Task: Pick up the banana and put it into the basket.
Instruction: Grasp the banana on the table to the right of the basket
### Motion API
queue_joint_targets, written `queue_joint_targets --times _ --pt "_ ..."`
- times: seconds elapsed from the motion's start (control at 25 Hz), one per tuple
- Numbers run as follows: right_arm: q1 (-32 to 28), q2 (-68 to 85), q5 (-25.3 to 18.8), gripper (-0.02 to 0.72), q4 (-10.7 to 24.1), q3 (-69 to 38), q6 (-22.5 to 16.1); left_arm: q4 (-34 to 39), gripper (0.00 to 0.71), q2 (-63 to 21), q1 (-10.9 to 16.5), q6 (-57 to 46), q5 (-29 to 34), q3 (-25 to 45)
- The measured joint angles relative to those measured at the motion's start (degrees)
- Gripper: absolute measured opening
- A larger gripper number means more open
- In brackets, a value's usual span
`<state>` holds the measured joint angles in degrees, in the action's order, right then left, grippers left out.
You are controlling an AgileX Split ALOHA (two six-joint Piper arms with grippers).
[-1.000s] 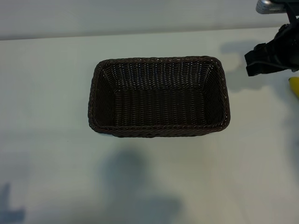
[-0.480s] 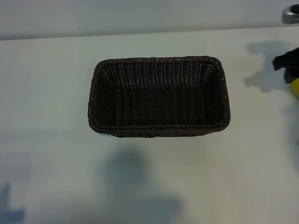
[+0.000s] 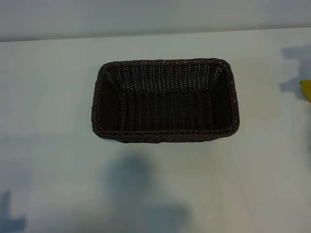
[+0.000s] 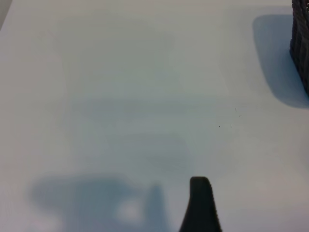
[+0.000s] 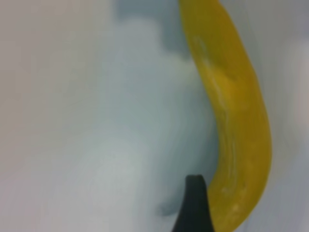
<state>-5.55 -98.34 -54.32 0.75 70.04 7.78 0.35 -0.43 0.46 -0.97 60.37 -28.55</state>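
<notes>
Basket [image 3: 165, 100]: dark woven wicker, rectangular, sits mid-table [image 3: 58, 160] in the exterior view, nothing inside it. Sloping walls, braided rim.

Banana [image 5: 231, 121]: yellow, curved, lies flat on the pale table surface, well apart from the basket. In the exterior view only a small yellow sliver [image 3: 306, 90] shows at the right edge of the picture, level with the basket's right end.

Right gripper [image 5: 194, 205]: not visible in the exterior view. In its own wrist view one dark fingertip shows, with the banana running lengthwise just beside it, on one side of the tip. Whether the tip touches the peel I cannot tell; it looks to overlap the fruit's lower end in the picture, hovering above it. Jaws stand wide apart and grip nothing. The banana rests on the table, not lifted. A soft shadow lies on the table next to the fruit near the fingertip.

Left gripper [image 4: 201, 205]: one dark fingertip shows in its wrist view, above bare table. Jaws stand wide apart, nothing between them. A corner of the basket [image 4: 300, 43] appears far ahead of this tip, with its shadow on the table beside it. This arm is well clear of basket and banana.
</notes>
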Motion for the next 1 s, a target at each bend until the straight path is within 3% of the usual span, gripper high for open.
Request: queue_joint_targets --times 0.84,1.0 --pt "0.0 -7.81 1.34 0.582 0.25 0.09 0.63 0.0 0.569 0.0 0.0 -0.03 -0.02 0.0" --pt "0.0 -10.32 2.8 0.582 1.98 0.09 0.02 0.0 0.569 0.0 0.0 -0.03 -0.07 0.0"
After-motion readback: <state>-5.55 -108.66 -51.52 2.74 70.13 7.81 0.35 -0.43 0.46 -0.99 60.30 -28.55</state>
